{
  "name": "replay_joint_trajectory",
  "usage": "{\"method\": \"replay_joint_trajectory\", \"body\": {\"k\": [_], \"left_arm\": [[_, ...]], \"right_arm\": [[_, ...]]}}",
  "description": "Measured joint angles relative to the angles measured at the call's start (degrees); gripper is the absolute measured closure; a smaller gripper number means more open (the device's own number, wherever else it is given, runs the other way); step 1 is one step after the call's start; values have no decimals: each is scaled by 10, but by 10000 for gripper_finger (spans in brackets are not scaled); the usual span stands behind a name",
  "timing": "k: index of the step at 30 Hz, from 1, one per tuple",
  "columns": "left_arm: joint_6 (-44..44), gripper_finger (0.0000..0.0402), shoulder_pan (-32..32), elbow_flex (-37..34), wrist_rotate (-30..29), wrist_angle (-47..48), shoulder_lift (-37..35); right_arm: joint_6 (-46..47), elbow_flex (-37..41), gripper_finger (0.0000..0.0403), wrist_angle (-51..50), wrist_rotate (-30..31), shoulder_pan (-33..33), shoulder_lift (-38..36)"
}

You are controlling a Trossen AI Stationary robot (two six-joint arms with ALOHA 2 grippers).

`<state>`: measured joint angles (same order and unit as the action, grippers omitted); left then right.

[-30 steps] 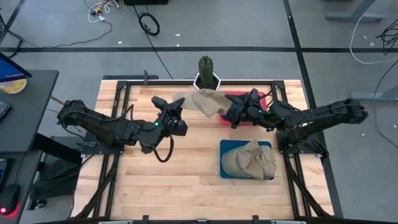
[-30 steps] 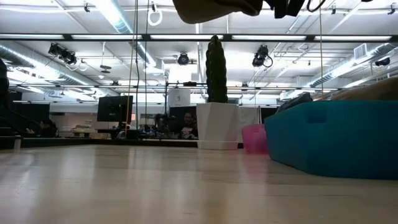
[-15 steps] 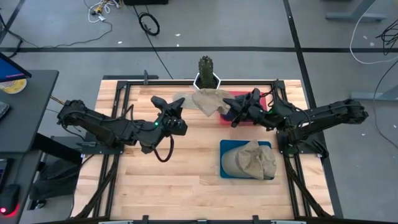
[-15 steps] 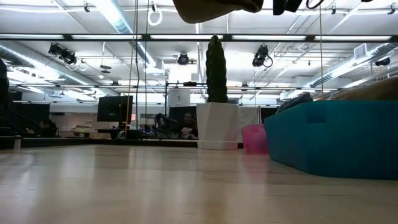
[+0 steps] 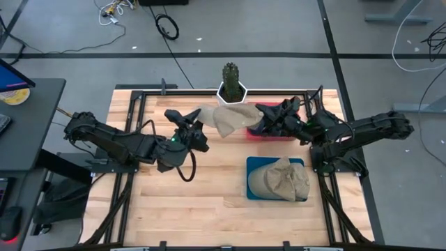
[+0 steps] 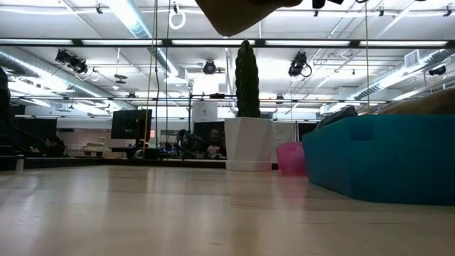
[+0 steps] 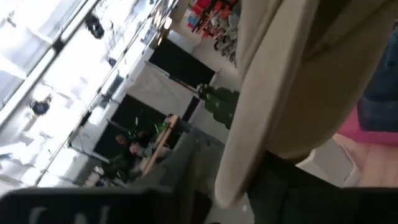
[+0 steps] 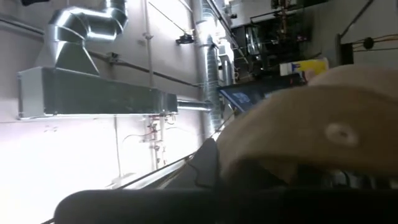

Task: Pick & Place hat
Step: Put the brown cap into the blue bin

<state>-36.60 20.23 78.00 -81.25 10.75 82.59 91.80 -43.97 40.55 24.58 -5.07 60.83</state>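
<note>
A tan hat [image 5: 226, 118] hangs in the air over the table's far middle, in front of the cactus in its white pot [image 5: 232, 84]. The low view shows the hat's underside at the top [image 6: 238, 14]. My right gripper [image 5: 265, 117] is shut on the hat's right side. My left gripper [image 5: 185, 122] is open, with its fingers right at the hat's left edge [image 7: 267, 93]. A second tan hat [image 5: 280, 179] lies on a blue tray [image 5: 254, 193] at the right. My right gripper holds the hat by its right side [image 5: 256, 118], coming level from the table's right. Its own body hides the place of contact. The crown with its button [image 8: 339, 132] covers the right part of its wrist view. The hat is lifted clear of the table, and its left part sags. My left gripper: I cannot tell whether it touches the hat's left edge [image 5: 200, 113].
A pink container [image 5: 273, 134] stands under my right gripper, also seen in the low view [image 6: 290, 158]. The blue tray [image 6: 384, 160] rises near the low camera at the right. Bare wood lies toward the table's near left [image 5: 181, 209].
My right gripper has shifted a little toward the far edge and turned. The hat has swung toward the table's left, and its left part now dips lower. My left gripper has barely moved, staying beside the hat's edge.
</note>
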Motion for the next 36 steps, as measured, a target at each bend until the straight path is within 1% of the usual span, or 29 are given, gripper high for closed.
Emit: {"method": "replay_joint_trajectory", "body": {"k": [6, 12, 15, 20, 23, 26, 30, 34, 36], "left_arm": [[149, 226, 17, 0, -11, 106, 0], [316, 196, 40, 0, -11, 222, 0], [385, 191, 47, 0, -11, 279, 0], [475, 195, 48, 0, -11, 351, 0], [504, 201, 48, 0, -10, 381, 0], [537, 205, 48, 0, -9, 412, 0], [578, 207, 47, 0, 22, 446, 0], [615, 207, 47, 0, 45, 466, 0], [622, 207, 44, 0, 47, 467, 0]], "right_arm": [[-27, 0, 401, 3, 0, 0, -24], [-45, 0, 402, 2, -1, 3, -56], [-45, 0, 402, 1, -28, 3, -73], [-21, 0, 402, -29, -113, 3, -99], [-6, 0, 403, -69, -175, 0, -117], [15, 0, 403, -134, -234, -10, -135], [35, 0, 403, -255, -268, -35, -153], [38, 0, 403, -395, -272, -76, -171], [37, 0, 403, -446, -272, -89, -174]]}}
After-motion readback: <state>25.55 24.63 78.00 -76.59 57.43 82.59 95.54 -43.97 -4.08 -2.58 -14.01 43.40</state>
